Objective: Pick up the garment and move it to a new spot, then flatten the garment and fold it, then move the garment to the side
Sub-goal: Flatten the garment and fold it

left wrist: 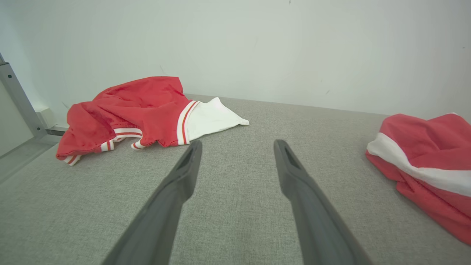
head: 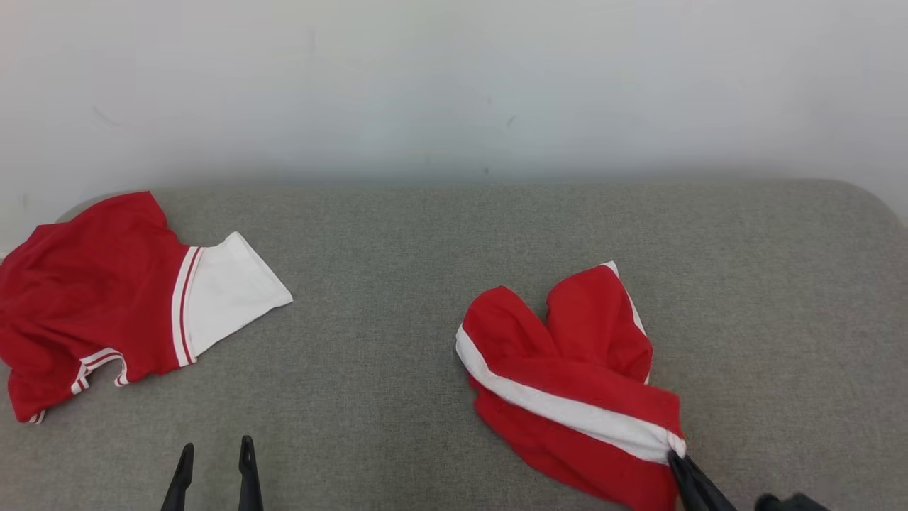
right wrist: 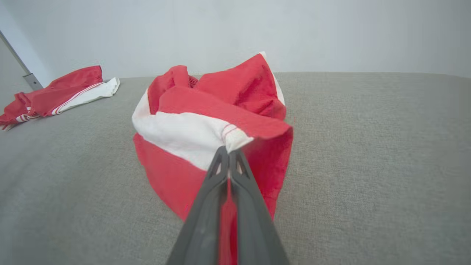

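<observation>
The garment [head: 567, 383] is red with a white stripe and lies crumpled on the grey surface right of centre. My right gripper [head: 674, 458] is shut on its near corner, at the end of the white stripe. From the right wrist, the fingertips [right wrist: 228, 151] pinch that white hem, and the garment [right wrist: 213, 121] bunches up just beyond them. My left gripper [head: 216, 451] stands open at the lower left, nothing between its fingers [left wrist: 184, 173], well apart from the garment [left wrist: 430, 165].
A second red garment with a white sleeve and striped trim [head: 106, 298] lies at the far left by the surface's edge. The grey padded surface [head: 397, 284] ends at a pale wall [head: 454, 85]. A metal frame post [left wrist: 18, 99] stands at the left.
</observation>
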{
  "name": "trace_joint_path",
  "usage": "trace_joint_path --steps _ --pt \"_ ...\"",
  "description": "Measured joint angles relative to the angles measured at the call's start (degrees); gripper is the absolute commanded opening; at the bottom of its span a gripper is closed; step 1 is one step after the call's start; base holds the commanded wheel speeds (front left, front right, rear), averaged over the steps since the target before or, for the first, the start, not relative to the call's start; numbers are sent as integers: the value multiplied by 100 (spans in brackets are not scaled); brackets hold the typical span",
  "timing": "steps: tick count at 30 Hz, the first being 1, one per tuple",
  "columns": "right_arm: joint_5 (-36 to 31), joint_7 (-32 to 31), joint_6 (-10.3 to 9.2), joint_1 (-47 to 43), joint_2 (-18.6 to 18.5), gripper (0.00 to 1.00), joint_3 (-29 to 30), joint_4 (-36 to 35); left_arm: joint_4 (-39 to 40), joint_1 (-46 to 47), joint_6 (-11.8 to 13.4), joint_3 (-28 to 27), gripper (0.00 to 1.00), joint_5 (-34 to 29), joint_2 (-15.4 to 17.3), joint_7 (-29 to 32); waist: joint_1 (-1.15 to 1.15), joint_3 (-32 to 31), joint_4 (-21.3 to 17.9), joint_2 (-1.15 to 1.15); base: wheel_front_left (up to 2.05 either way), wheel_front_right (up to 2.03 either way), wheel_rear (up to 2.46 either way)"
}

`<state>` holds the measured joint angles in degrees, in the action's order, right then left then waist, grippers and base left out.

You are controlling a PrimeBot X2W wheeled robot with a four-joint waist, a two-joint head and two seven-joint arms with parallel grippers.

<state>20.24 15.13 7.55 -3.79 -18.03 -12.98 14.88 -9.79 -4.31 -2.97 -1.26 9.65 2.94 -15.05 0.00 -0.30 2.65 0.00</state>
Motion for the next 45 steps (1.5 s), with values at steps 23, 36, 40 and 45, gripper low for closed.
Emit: trace_joint_path --steps 23,36,40,45 --pt "-254 0 0 -916 188 100 791 -1890 -1 -22 -12 -3 100 27 -2 0 0 -29 -412 0 0 0 0" --pt "-687 1 0 -692 981 100 861 -1912 -8 35 -49 12 100 -22 -2 0 0 26 -184 0 0 0 0" --pt "-886 0 0 -663 1229 100 989 -1746 12 46 -5 49 100 -27 -2 0 0 53 -122 0 0 0 0" --pt "-1146 1 0 -529 1403 100 1254 -1584 78 41 85 83 100 -26 -3 0 0 91 -110 0 0 0 0"
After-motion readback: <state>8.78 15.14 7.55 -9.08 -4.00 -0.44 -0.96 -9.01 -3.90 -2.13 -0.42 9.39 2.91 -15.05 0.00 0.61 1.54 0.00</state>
